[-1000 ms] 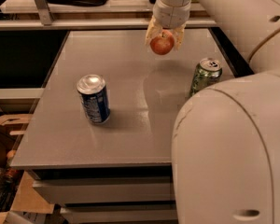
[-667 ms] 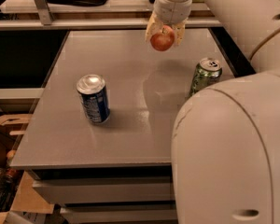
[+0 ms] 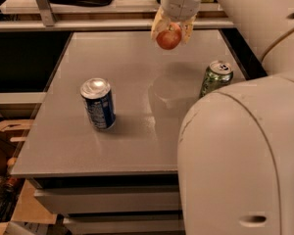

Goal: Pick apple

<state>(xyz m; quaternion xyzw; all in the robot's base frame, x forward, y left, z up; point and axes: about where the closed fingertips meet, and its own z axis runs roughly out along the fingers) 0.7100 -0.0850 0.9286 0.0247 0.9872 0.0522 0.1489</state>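
I see the gripper [image 3: 170,32] above the far part of the tabletop [image 3: 137,136]. Its fingers [image 3: 158,26] grip the apple [image 3: 168,38] in the air. The apple looks round, and I cannot tell where its stem points.

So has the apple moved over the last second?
Yes. Held in the hand, the apple has risen a little: it now sits higher above the table, with no clear sideways shift.
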